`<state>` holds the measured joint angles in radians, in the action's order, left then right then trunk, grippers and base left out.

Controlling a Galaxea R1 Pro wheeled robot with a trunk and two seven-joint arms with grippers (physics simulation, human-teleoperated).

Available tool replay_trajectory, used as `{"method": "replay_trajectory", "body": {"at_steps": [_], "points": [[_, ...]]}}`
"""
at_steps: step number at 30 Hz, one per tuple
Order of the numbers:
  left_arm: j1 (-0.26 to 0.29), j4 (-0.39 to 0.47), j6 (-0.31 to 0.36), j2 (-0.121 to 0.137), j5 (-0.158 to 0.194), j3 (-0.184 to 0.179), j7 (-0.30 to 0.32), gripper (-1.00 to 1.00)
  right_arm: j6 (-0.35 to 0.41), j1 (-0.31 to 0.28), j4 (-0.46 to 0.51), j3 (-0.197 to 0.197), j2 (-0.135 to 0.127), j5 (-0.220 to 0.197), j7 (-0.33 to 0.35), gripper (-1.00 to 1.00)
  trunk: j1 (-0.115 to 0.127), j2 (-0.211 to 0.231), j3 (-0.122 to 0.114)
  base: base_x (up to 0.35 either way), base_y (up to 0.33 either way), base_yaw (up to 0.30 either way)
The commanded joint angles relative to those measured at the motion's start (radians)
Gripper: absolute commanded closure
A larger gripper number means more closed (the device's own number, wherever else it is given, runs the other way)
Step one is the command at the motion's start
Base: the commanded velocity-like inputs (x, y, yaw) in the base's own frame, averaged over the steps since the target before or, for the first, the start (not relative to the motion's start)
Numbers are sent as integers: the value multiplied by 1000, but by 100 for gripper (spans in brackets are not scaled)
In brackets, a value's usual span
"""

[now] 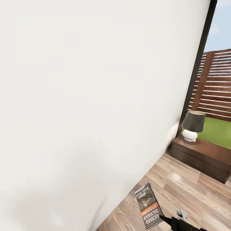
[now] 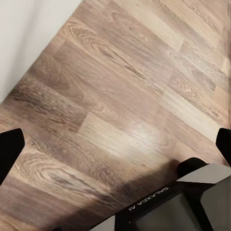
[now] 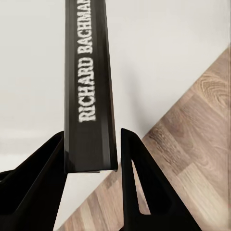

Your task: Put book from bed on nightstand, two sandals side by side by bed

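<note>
Right gripper (image 3: pixel 91 159) clamped on the book (image 1: pixel 148 206) by its spine end, book held above the floor (image 1: pixel 186 192), near right. Thick paperback, dark cover, orange band, white "RICHARD BACHMAN" lettering. Left gripper (image 2: pixel 115 144): fingers spread wide over bare wood planks. White wall (image 1: pixel 96 96) left. Far right: dark low nightstand (image 1: pixel 205 157) with a lamp (image 1: pixel 192 125), dark-framed window (image 1: pixel 199 64) behind.
</note>
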<state>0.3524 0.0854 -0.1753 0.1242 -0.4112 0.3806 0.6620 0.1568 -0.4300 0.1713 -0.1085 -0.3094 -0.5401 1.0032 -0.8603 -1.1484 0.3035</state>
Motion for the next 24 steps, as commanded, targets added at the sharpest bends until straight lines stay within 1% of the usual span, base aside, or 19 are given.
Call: {"method": "replay_trajectory", "body": {"at_steps": [1,24], "points": [[0,0,-6,0,-11,8,2,-100,9,-1,1,-5,-1,-12,2,100,0,-1,1,0,0,-284],[0,0,-7,1,-11,8,2,-100,9,-1,1,-4,-1,-12,1,100,0,-1,1,0,0,-284]]}}
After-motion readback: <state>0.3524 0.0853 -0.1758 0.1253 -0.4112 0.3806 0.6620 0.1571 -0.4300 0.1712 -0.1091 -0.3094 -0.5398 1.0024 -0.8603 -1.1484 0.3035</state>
